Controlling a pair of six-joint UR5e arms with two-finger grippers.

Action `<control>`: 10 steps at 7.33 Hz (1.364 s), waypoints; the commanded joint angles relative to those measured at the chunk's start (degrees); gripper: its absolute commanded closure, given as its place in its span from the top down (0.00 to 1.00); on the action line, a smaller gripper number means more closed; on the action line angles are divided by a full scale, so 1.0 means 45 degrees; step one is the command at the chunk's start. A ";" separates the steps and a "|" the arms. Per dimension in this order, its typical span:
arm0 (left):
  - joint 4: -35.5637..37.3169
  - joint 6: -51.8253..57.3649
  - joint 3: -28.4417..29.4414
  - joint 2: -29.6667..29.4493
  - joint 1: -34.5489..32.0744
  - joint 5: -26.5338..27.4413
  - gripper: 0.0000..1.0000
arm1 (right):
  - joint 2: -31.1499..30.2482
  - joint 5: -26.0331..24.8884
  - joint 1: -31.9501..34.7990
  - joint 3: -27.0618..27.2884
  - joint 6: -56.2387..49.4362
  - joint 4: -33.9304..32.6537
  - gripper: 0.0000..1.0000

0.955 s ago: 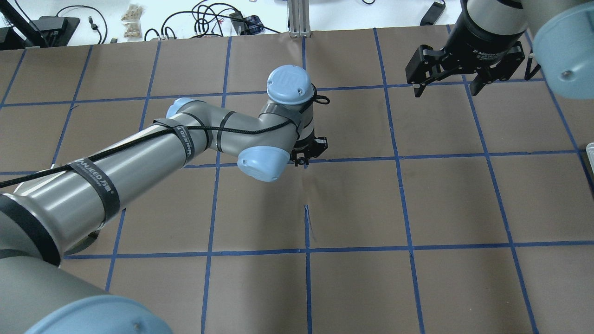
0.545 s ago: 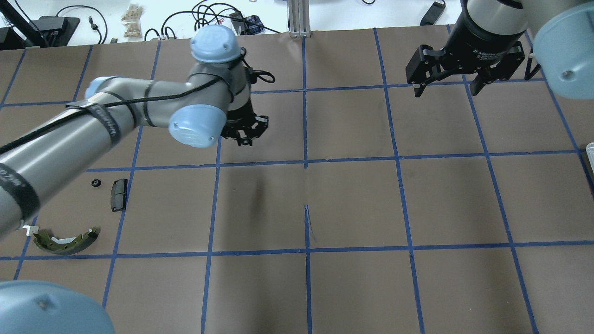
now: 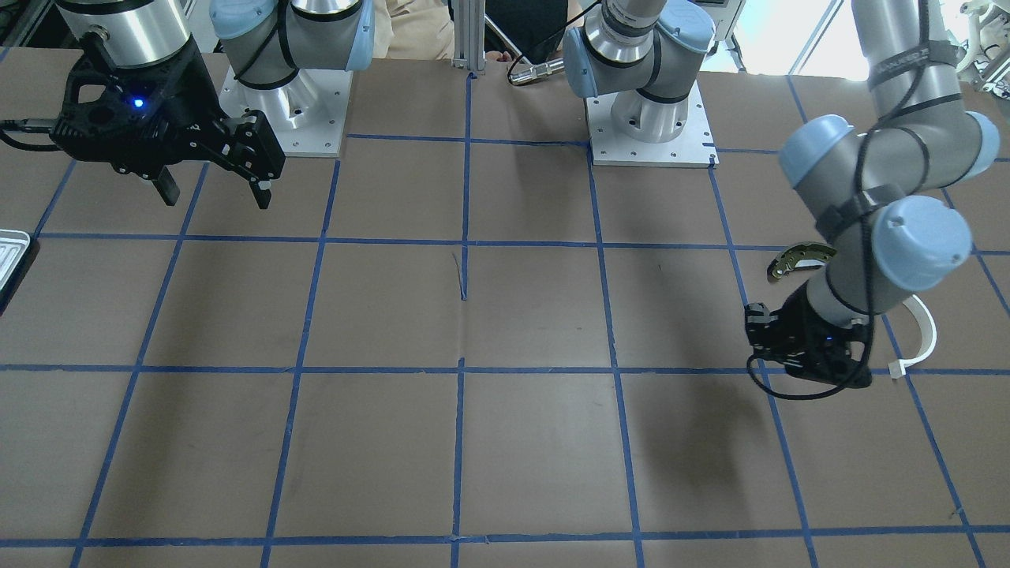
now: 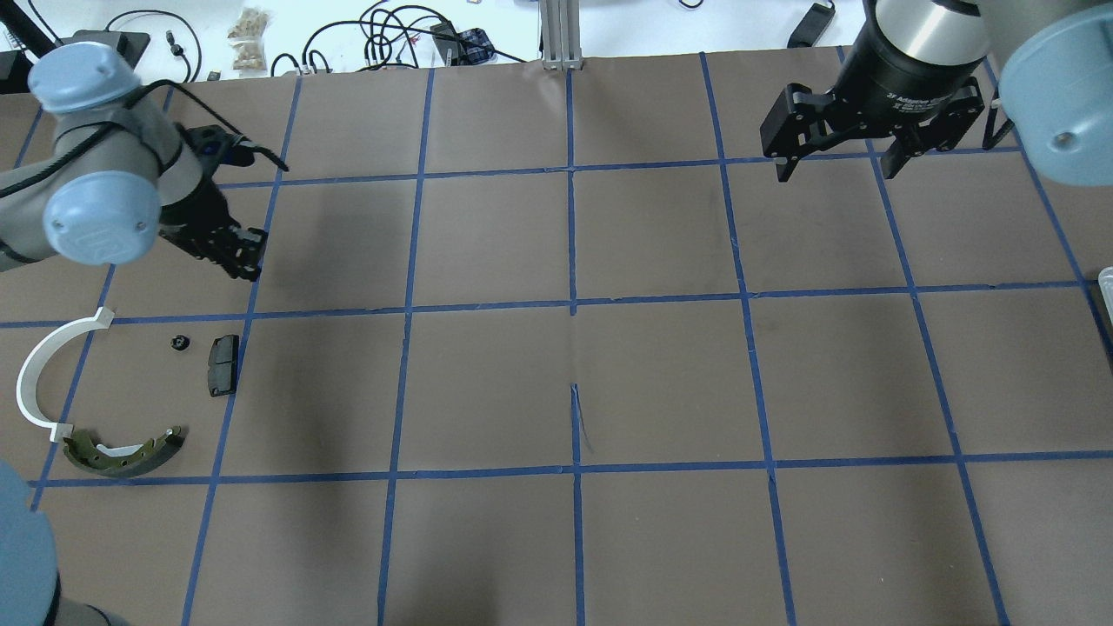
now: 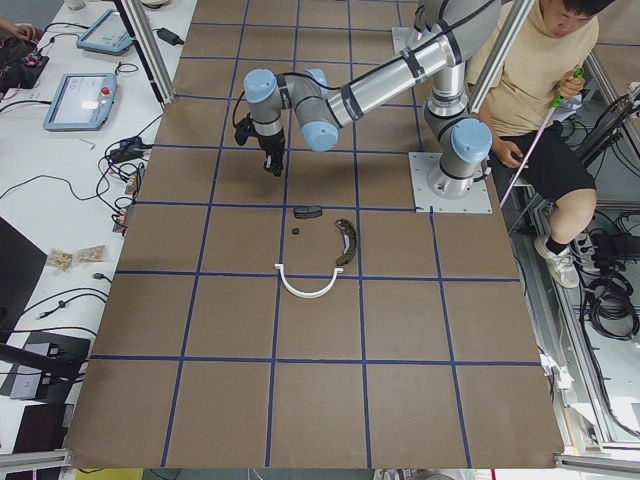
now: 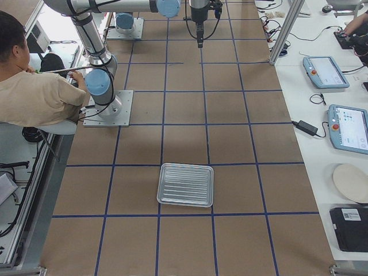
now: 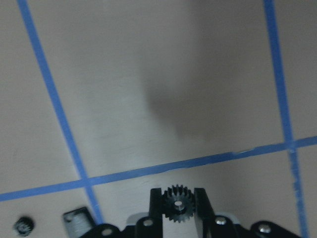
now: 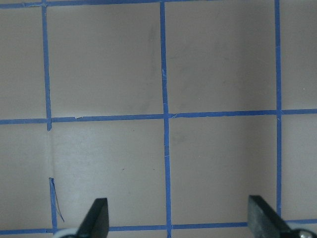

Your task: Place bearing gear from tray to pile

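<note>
Shows bearing gear nipped in left pincer, pile near, on its robot-base side; right pincer spread wide, empty, well apart.

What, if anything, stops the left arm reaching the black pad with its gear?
Probably nothing, so likely yes: the left gripper, shut on the gear, hangs close to the black pad, and only bare paper and a tape line lie between.

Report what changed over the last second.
The left gripper swung from the table's middle toward the robot's left, now near the pile, with the black gear held in it. The right gripper stayed open in place; the brake pad and brake shoe did not move.
</note>
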 commanded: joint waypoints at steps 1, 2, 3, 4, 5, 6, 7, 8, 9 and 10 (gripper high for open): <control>0.1224 0.3543 -0.0276 -0.0579 0.2844 -0.0029 0.12 | 0.0013 0.0000 0.0000 0.0000 -0.0001 0.0000 1.00; 0.1638 0.4138 -0.0335 -0.0776 0.3648 -0.0030 0.12 | -0.0006 0.0000 0.0000 0.0000 -0.0001 0.0000 1.00; 0.1681 0.4570 -0.0413 -0.1010 0.3985 -0.0126 0.12 | -0.0007 0.0000 0.0000 0.0000 -0.0001 0.0000 1.00; 0.1720 0.4477 -0.0549 -0.1186 0.3969 -0.0147 0.12 | -0.0007 0.0000 0.0000 -0.0019 -0.0001 0.0000 1.00; 0.1739 0.4457 -0.0899 -0.1207 0.3968 -0.0147 0.12 | 0.0013 0.0000 0.0000 0.0000 -0.0001 0.0000 1.00; 0.1778 0.4186 -0.1269 -0.1227 0.3833 -0.0282 0.12 | 0.0013 0.0000 0.0000 0.0000 -0.0001 0.0000 1.00; 0.1779 0.3623 -0.1292 -0.1150 0.3619 -0.0535 0.12 | -0.0006 0.0000 0.0000 0.0000 -0.0001 0.0000 1.00; 0.1779 0.3636 -0.1293 -0.1052 0.3559 -0.0518 0.12 | 0.0013 0.0000 0.0000 -0.0019 -0.0001 0.0000 1.00; 0.1779 0.3656 -0.1293 -0.1090 0.3558 -0.0537 0.12 | 0.0013 0.0000 0.0000 -0.0020 -0.0001 0.0000 1.00; 0.1759 0.3617 -0.1293 -0.1090 0.3539 -0.0557 0.12 | 0.0013 0.0000 0.0000 -0.0020 -0.0001 0.0000 1.00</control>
